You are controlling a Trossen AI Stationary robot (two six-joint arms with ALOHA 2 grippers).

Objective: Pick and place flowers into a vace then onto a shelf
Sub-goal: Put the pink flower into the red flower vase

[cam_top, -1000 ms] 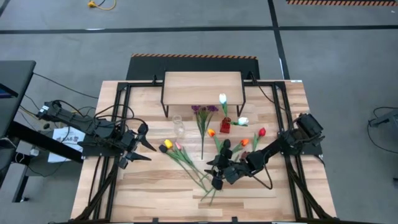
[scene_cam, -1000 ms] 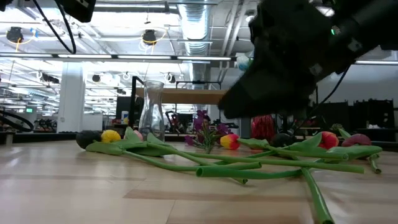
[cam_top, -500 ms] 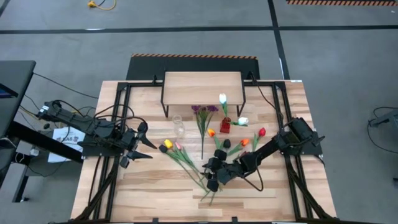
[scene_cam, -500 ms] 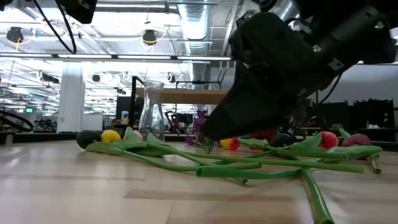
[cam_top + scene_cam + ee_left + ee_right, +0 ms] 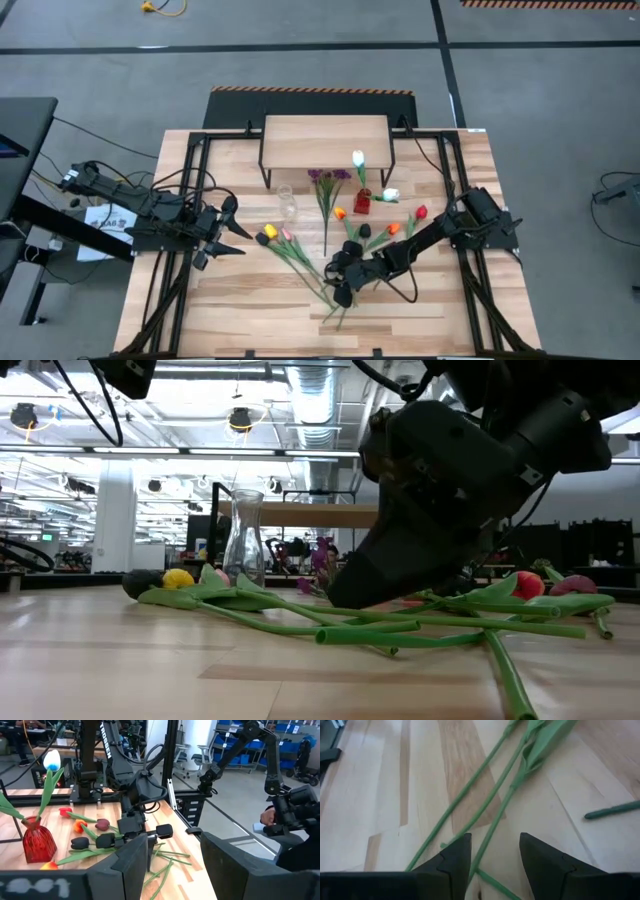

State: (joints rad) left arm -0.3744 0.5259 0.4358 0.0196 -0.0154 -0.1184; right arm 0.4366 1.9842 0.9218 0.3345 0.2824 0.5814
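Note:
Several flowers lie loose on the slatted wooden table, among them a yellow tulip (image 5: 268, 233) and a purple sprig (image 5: 328, 180); their green stems (image 5: 312, 268) cross near the middle. A white tulip (image 5: 358, 158) stands in a red vase (image 5: 362, 202). A clear glass vase (image 5: 287, 204) stands upright, with no flower in it. The shelf (image 5: 325, 138) is at the far edge. My right gripper (image 5: 338, 282) hangs open, low over the crossed stems; one stem (image 5: 487, 837) runs between its fingers (image 5: 542, 857) untouched. My left gripper (image 5: 238, 232) waits open at the table's left.
Black frame rails (image 5: 190, 190) run along both sides of the table. More tulips, orange (image 5: 340, 213) and red (image 5: 421, 212), lie to the right of the clear vase. Bare wood (image 5: 250, 305) lies at the near left.
My right gripper has sunk toward the crossed stems and shifted a little toward the table's left, tipping further downward. Its fingers stay apart. The flowers and vases have not moved.

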